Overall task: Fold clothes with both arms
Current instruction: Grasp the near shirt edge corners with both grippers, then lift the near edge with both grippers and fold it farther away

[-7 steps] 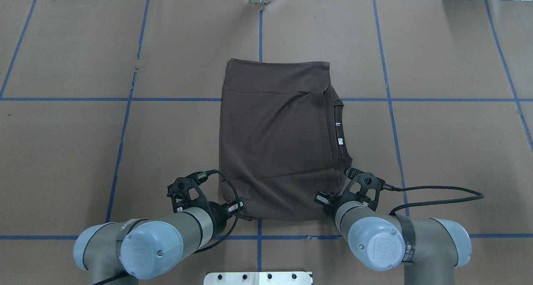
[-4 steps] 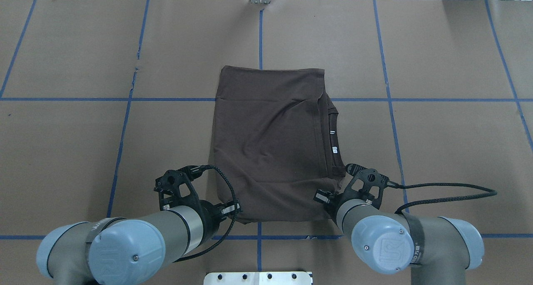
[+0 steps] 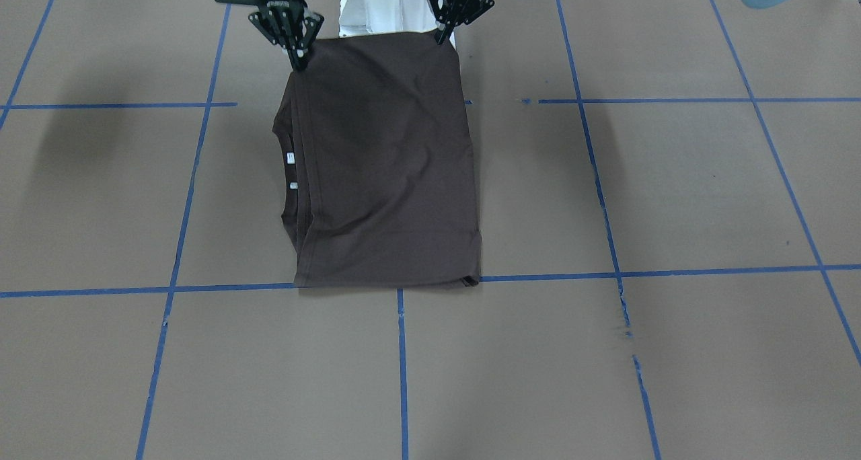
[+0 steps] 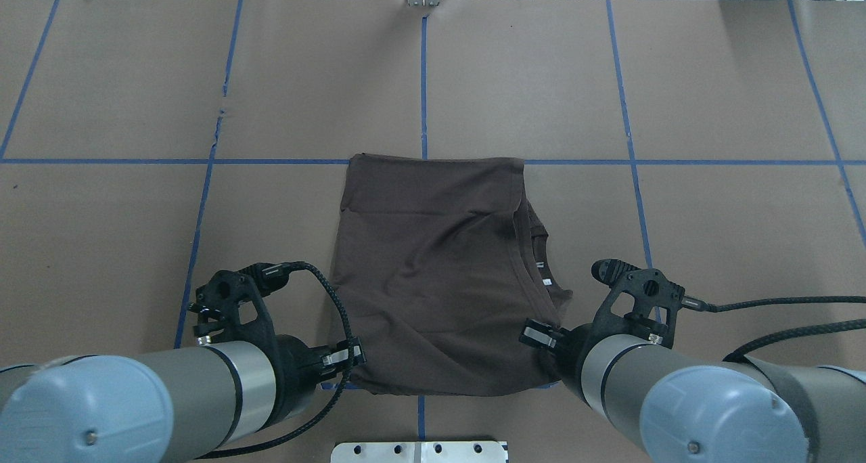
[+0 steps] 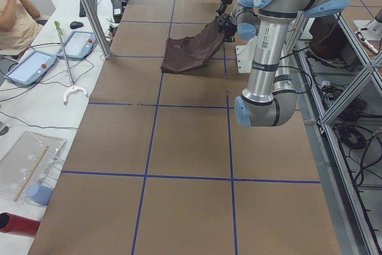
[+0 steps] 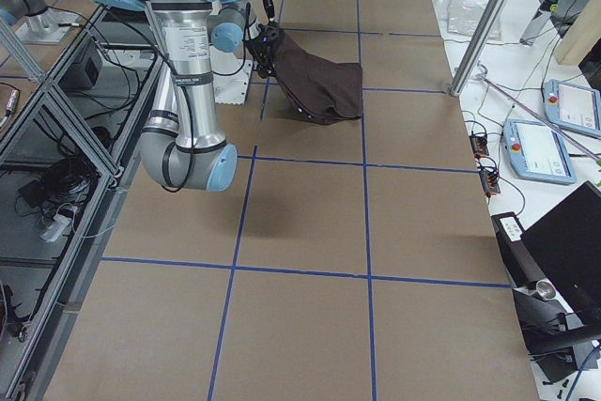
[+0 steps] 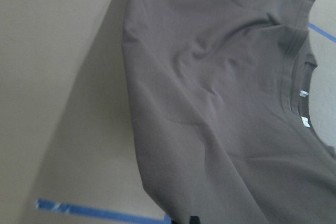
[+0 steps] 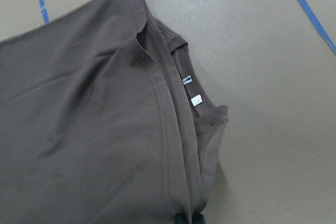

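Brown paper, ruled into large squares by blue tape, covers the desk. A dark brown T-shirt, folded to a rough rectangle, occupies the 6 o'clock part of the overhead view, between the two arms. Its far edge lies on the desk along a cross line of tape. Its near edge is held off the surface, so the cloth slopes up toward the robot. The left tool has its fingers pressed together on the shirt's near corner at 7 o'clock in the overhead view, and the right tool likewise pinches the near corner at 5 o'clock. The ribbed collar and two small white labels show on the shirt's 3 o'clock side. The left arm and right arm enter from 7 and 5 o'clock. A white pedestal stands at the robot's edge of the desk. Beyond the far edge stand aluminium posts and a white bench carrying blue-edged tablets and loose cables. A person sits at the bench's far end.
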You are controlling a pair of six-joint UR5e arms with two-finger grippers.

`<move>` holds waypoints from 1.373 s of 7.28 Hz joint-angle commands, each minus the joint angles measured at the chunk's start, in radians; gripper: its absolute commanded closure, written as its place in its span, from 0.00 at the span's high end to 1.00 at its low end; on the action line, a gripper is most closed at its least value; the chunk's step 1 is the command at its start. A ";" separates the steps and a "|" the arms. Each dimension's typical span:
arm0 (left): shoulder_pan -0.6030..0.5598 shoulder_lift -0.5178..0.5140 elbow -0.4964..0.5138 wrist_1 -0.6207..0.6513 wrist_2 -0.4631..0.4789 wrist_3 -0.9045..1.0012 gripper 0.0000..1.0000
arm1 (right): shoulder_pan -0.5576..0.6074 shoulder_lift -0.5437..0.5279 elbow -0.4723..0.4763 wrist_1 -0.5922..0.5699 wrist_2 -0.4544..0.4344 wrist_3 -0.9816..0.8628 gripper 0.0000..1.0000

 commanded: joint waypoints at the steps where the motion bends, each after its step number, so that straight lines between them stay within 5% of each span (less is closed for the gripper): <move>1: -0.030 -0.013 -0.010 0.056 -0.021 0.045 0.00 | -0.006 0.073 -0.005 -0.114 0.004 -0.006 0.00; 4: -0.217 -0.139 0.233 0.020 -0.025 0.220 0.00 | 0.176 0.181 -0.228 -0.096 0.071 -0.074 0.00; 8: -0.360 -0.226 0.650 -0.300 -0.085 0.337 0.00 | 0.305 0.206 -0.543 0.178 0.109 -0.135 0.00; 10: -0.373 -0.240 0.768 -0.387 -0.084 0.363 0.00 | 0.317 0.209 -0.646 0.269 0.109 -0.149 0.00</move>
